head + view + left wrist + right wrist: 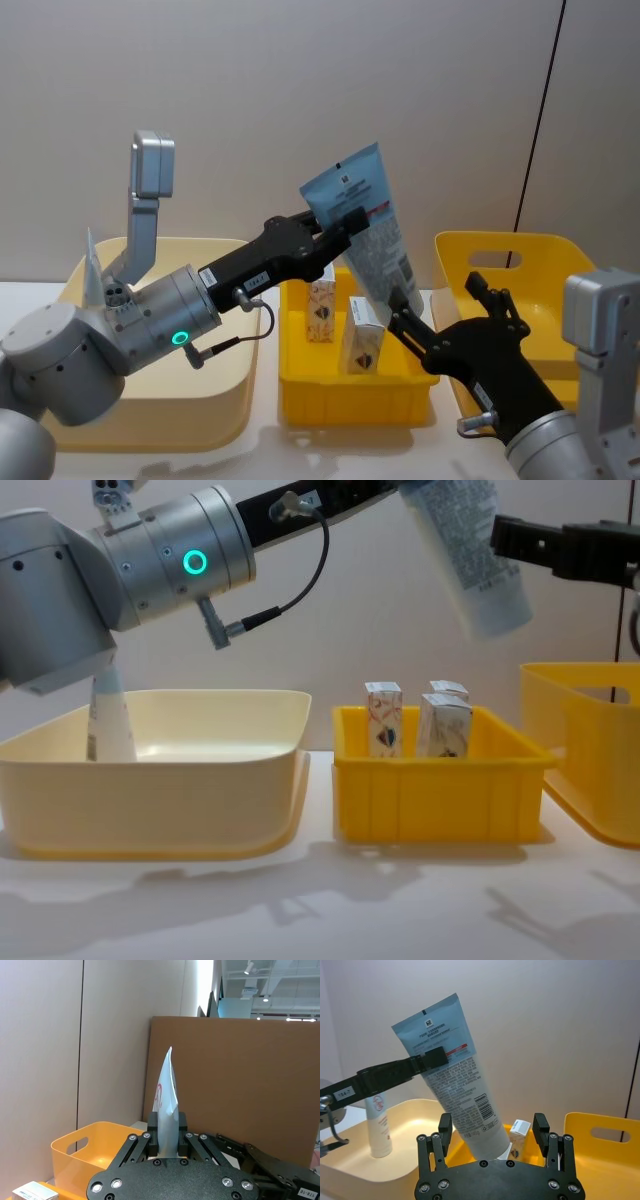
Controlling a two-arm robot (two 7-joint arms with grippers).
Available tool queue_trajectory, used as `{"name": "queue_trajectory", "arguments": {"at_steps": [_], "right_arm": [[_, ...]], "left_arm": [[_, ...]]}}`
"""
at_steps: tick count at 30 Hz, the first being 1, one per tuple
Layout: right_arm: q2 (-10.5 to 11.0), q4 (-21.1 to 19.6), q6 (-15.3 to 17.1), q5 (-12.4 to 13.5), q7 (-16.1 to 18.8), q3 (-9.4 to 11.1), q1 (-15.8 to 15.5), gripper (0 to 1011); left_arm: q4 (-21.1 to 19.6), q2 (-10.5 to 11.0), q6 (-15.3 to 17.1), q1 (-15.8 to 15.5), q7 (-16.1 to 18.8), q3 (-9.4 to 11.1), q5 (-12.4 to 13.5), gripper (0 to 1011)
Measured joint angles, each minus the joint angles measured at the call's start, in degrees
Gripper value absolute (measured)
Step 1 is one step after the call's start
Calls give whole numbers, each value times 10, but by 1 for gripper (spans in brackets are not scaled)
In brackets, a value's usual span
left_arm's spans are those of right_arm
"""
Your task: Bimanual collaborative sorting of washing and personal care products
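My left gripper [350, 222] is shut on a pale blue-and-white tube [368, 225], held high and tilted over the small yellow bin [350, 402]. In the left wrist view the tube [166, 1100] stands edge-on between the fingers. My right gripper [492, 1130] is open, and the tube's lower end [470, 1110] hangs between its fingers [540, 1127]; whether they touch it I cannot tell. Three white cartons [383, 718] [445, 725] stand upright in the small yellow bin. Another tube [105, 715] stands in the cream bin [150, 780].
A larger yellow bin with a handle slot [505, 258] stands on the right beside the small one. The cream bin [200, 395] takes up the left side of the white table. A bare wall lies behind.
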Motion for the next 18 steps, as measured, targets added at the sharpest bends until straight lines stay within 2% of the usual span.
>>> {"name": "queue_trajectory", "arguments": {"at_steps": [9, 18], "right_arm": [[-16, 19, -5, -49, -32, -16, 15, 1001], [-24, 45, -6, -75, -37, -30, 35, 1001]], "left_arm": [[1, 0, 0, 0, -1, 1, -1, 205], [1, -1, 0, -1, -1, 1, -1, 204]]}}
